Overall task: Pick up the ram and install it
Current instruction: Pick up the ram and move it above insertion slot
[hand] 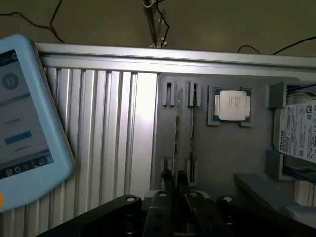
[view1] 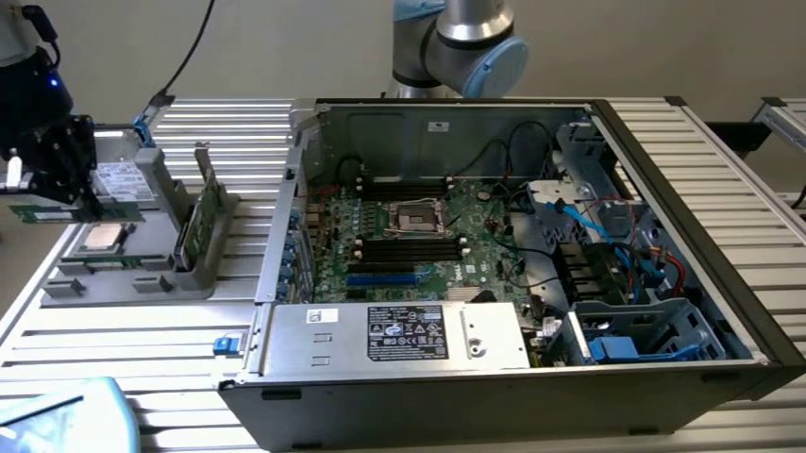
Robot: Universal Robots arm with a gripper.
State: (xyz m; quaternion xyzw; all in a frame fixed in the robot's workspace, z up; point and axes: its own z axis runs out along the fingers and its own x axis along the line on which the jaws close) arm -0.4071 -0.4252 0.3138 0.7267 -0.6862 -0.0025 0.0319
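While in gripper (view1: 53,196) — ram (view1: 78,213) above tray (view1: 189,283)

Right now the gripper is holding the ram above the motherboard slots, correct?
Not quite. The gripper is holding the ram, but over the grey parts tray outside the open case, not above the motherboard. The exterior view shows this.

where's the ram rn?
At the exterior view's far left, the ram lies level, clamped in the gripper. It is over the near end of the grey tray, above the ram holders.
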